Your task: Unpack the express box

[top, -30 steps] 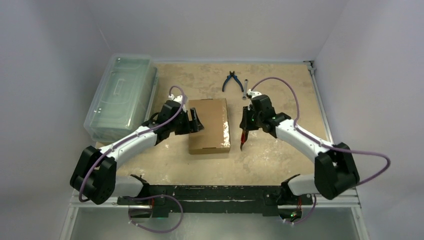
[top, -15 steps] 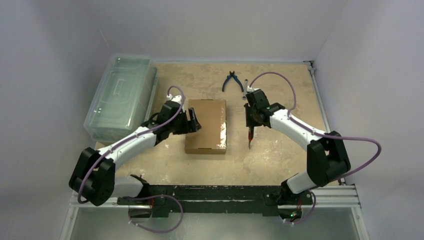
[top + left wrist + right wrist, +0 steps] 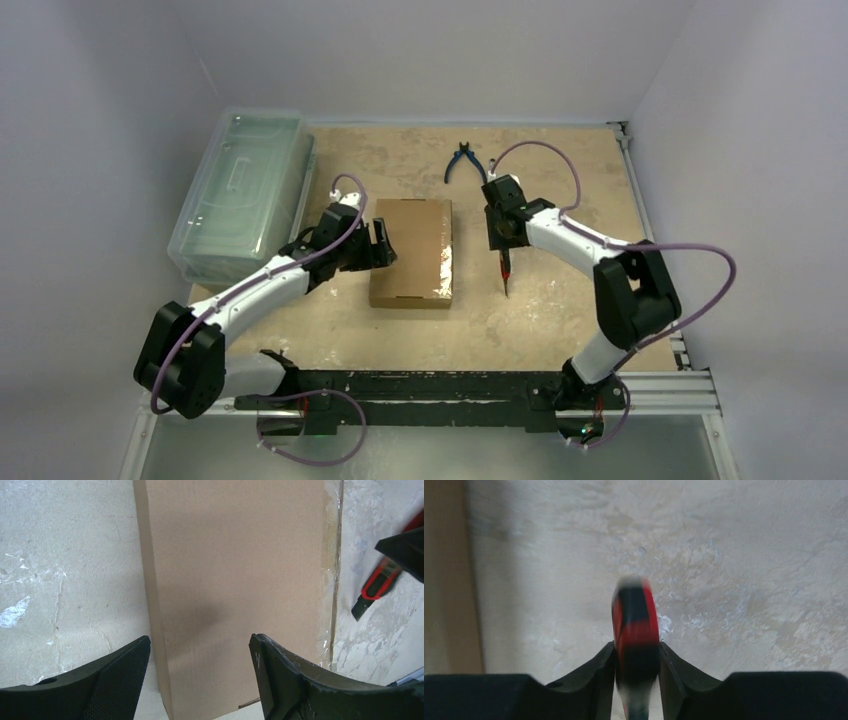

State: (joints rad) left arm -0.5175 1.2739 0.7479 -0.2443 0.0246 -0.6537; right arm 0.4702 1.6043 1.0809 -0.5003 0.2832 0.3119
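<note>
Finds the right gripper [image 3: 500, 243] drawn back from the right edge of the express box [image 3: 412, 250] compared with a second ago, now over bare table [image 3: 600, 160] just beside that edge, elbow folded in closer. Catches the red-and-black utility knife [image 3: 505, 272] between its fingers [image 3: 596, 672], pads against both sides in the wrist view, tip hanging toward the tabletop. Shows the knife smeared there against sharp fingers and table, so possibly slipping or being let go. Notes the box nudged slightly leftward over the same second, otherwise flat at mid-table, lid down, with glossy tape [image 3: 335, 555] along its right seam; cannot tell whether cut through. Reads this as the slicing probably not over yet and the grip on the knife just loosening, leaving the lid to lift later.

Leaves the left gripper [image 3: 386, 244] where it was at the box's left edge, spread wide and grasping nothing, straddling that edge in its own view.

Offers bare table right of the box and toward the near edge for setting the knife down. Keeps the blue pliers [image 3: 463, 160] past the box's far right corner, close behind the right wrist. Puts the clear plastic bin [image 3: 240, 190] along the left side near the left forearm, limiting swing there
</note>
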